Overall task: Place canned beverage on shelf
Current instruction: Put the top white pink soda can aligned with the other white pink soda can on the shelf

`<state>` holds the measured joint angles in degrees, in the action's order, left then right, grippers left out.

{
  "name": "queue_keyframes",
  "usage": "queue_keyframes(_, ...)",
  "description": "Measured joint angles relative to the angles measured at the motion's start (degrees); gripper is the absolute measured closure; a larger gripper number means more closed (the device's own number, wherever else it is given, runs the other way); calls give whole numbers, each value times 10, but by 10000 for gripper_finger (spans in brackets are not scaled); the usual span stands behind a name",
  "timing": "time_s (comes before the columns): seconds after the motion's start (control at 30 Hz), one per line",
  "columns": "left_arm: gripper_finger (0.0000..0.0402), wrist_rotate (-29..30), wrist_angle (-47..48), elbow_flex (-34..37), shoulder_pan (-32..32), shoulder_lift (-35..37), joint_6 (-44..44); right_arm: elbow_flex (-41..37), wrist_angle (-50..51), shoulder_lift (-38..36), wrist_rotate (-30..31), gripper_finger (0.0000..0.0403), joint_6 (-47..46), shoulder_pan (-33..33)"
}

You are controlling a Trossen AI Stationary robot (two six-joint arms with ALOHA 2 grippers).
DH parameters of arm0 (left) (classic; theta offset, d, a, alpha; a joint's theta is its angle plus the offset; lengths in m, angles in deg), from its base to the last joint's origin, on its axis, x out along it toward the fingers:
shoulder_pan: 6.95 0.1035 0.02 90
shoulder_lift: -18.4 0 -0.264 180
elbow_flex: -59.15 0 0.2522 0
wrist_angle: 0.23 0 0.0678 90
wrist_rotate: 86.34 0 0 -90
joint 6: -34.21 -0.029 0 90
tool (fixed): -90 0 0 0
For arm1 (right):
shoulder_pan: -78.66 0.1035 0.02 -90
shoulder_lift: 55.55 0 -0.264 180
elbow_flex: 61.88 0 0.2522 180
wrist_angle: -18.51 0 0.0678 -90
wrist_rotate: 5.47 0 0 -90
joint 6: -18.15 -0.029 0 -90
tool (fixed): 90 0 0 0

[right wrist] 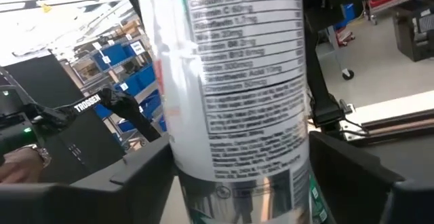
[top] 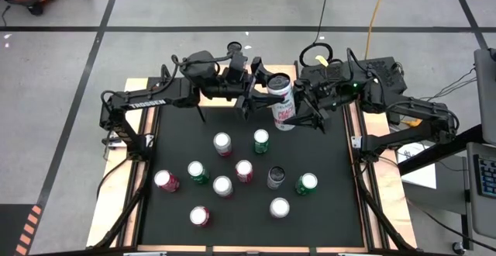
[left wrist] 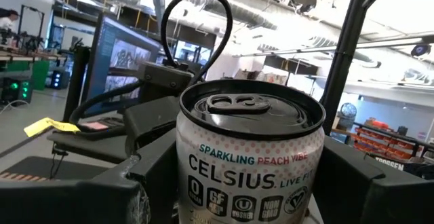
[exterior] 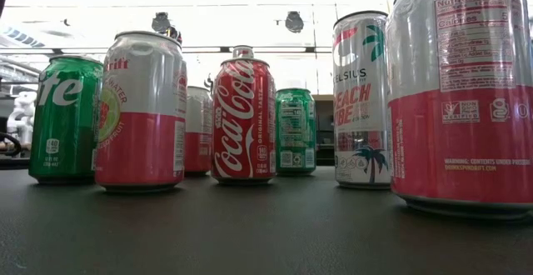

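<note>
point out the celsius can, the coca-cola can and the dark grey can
Celsius can (top: 283,101): high view, on its white and pink side wall, between both grippers.
Coca-Cola can (exterior: 242,118): low view, on the white script of its red body.
Dark grey can (top: 276,178): high view, on its top.

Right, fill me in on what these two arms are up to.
Both arms meet at the far end of the table over one Celsius can, held off the black mat. The left arm and the right arm each have their jaws closed on it from opposite sides, which looks like a handover. Ten other cans stand upright on the mat, untouched. No shelf shows in these views.
</note>
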<state>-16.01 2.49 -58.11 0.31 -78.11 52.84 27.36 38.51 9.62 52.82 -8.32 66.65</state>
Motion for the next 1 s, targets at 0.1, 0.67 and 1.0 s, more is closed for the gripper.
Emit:
queue_keyframes(0.1, 142, -3, 0, 0, 2, 0, 2, 0, -7, 4, -1, 131, 1, 0)
queue_keyframes(0.67, 142, 0, -2, 0, 2, 0, 6, 0, -17, 9, 2, 168, 8, 0)
queue_keyframes(1.0, 101, 28, -2, 0, 1, 0, 22, 0, -13, 10, 26, 169, 15, 0)
